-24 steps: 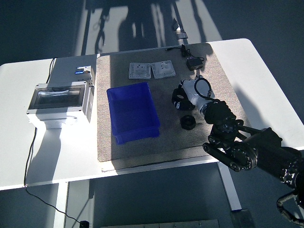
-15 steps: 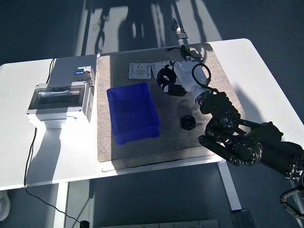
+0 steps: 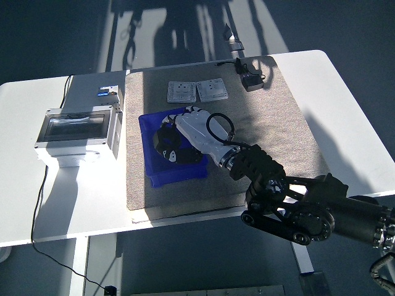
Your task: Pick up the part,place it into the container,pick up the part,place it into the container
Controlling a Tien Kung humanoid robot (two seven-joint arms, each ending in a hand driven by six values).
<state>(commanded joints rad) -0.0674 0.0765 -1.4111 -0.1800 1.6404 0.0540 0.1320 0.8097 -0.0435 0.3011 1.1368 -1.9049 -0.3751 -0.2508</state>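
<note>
A white table (image 3: 345, 80) seen from above, with a brown mat (image 3: 271, 123) covering its middle. A blue bin (image 3: 151, 169) sits on the left half of the mat, near the centre of the frame.

The robot's right arm (image 3: 308, 209) comes in from the lower right corner and reaches left across the mat. Its right hand (image 3: 179, 139), white with black fingers, is over the open bin. The fingers are curled downward around something dark inside the bin, which looks like the black part (image 3: 173, 154); the hand hides most of it, but the part is gripped, not lying on the bin floor.

The other black part, if it is on the mat, is not visible; the arm covers the right middle of the mat.

Above the bin, toward the top centre of the frame, two grey switch plates (image 3: 197, 91) lie side by side on the mat. To their right, at the mat's upper right corner, is a small black plug (image 3: 252, 81) with a cord. At the left of the frame, off the mat, stands a grey box (image 3: 77, 132) with a clear lid, a cable trailing from it down the table's left side.
</note>
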